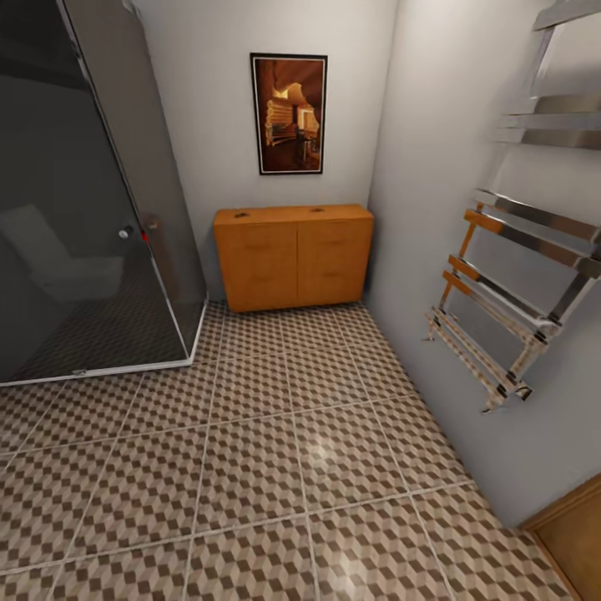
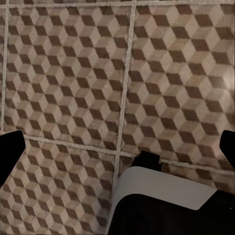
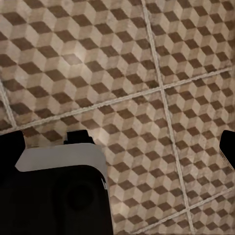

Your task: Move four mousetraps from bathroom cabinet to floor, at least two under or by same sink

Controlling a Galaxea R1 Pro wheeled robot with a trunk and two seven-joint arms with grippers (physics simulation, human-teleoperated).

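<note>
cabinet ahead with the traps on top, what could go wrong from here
1. The mousetraps look like tiny dark specks on top of the cabinet, so their exact pose is unclear and a grasp may miss.
2. The cabinet sits between the glass shower enclosure and a wall with a protruding towel rail; an arm could clip either one.
3. Both claws, left and right, hang over bare bathroom floor, far from the cabinet.

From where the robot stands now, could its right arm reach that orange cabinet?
Probably not yet. The cabinet stands against the far wall, with several rows of the bathroom floor tiles before it. The right gripper points down at tiles. Nothing blocks the way; driving closer should do.
</note>
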